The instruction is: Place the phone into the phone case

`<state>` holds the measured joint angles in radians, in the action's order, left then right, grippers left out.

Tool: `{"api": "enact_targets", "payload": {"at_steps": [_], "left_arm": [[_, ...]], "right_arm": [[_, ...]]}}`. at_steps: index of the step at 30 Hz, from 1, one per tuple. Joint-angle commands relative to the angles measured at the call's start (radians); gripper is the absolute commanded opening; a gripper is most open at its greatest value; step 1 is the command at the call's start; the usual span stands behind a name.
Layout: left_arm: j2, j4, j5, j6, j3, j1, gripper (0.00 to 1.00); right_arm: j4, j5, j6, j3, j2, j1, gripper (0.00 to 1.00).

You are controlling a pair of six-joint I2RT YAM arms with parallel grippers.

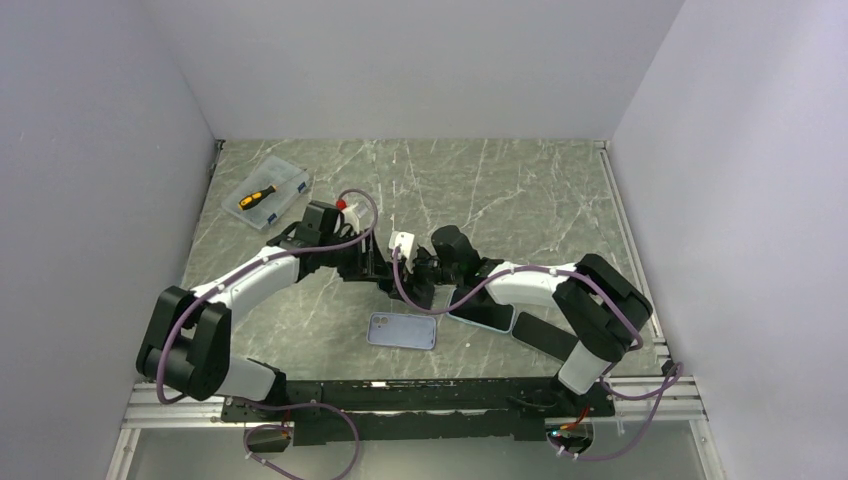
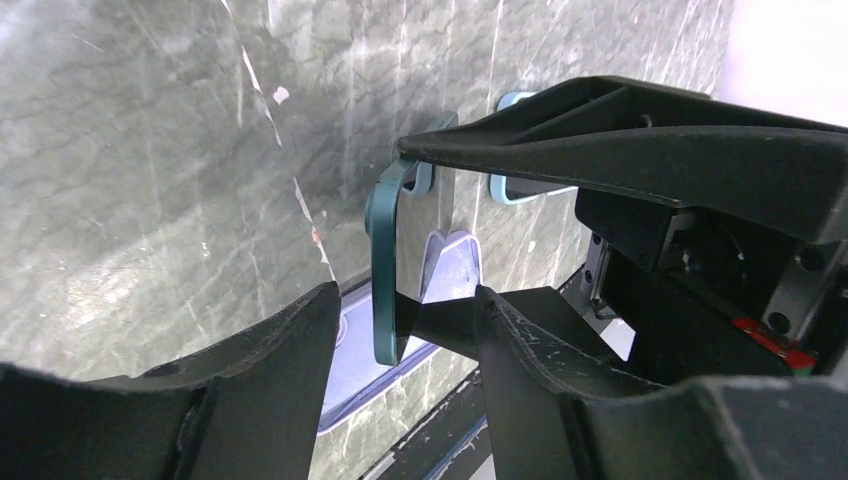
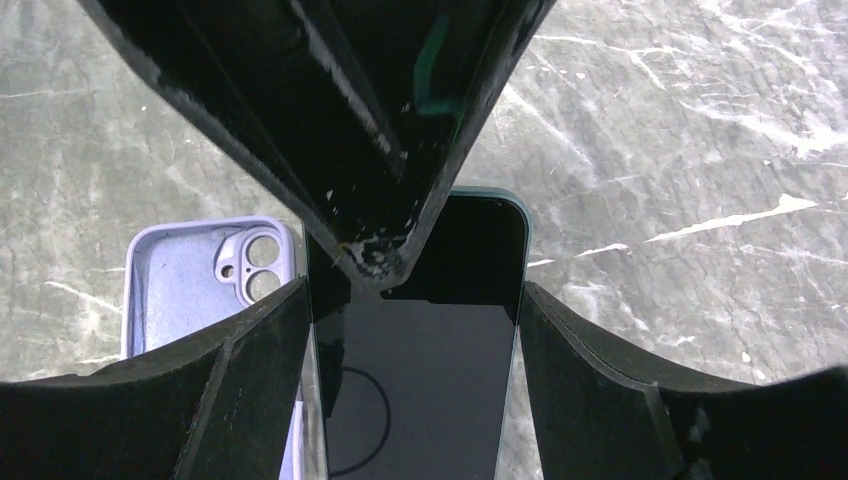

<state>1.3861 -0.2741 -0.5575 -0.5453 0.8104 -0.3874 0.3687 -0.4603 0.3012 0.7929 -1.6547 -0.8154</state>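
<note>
top view / phone case (image 1: 401, 330): flat on the table, open side up, long axis left-right, camera cutout at its left end
top view / grippers: left gripper (image 1: 385, 262) and right gripper (image 1: 425, 268) meet tip to tip, just far of the case; about equally close to it
top view / phone: hidden between the two grippers, cannot be made out here
top view / clutter: light-blue handset (image 1: 482, 314) just right of the case; not part of this step
left wrist / phone (image 2: 385, 265): teal, seen edge-on, off the table, short end upright in this view; case below it
left wrist / left jaws: part open, one finger either side of the phone's thickness, a gap showing on the left side, nothing clamped
right wrist / phone: dark screen toward the camera, long axis running straight out along the fingers (image 3: 250, 345)
right wrist / right jaws: wide, closed on the phone's two long edges; carries it
right wrist / case: to the left of the phone, down on the table, cutout end pointing away from the wrist
key relation (judgement): phone must tip flat and go down toward the near side; whether its camera end matches the cutout end I cannot tell
</note>
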Motion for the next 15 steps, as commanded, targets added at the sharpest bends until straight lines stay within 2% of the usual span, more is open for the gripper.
{"api": "enact_targets", "payload": {"at_steps": [1,8,15], "left_arm": [[0.024,0.033,-0.025,-0.004,0.024,-0.028,0.56],[0.038,0.031,-0.018,0.0,0.024,-0.038,0.45],[0.046,0.012,-0.014,0.013,0.042,-0.039,0.26]], "right_arm": [[0.078,-0.035,0.028,0.003,0.046,-0.005,0.47],[0.074,-0.036,0.026,0.006,0.04,-0.005,0.48],[0.069,-0.031,0.026,0.014,0.033,-0.005,0.49]]}}
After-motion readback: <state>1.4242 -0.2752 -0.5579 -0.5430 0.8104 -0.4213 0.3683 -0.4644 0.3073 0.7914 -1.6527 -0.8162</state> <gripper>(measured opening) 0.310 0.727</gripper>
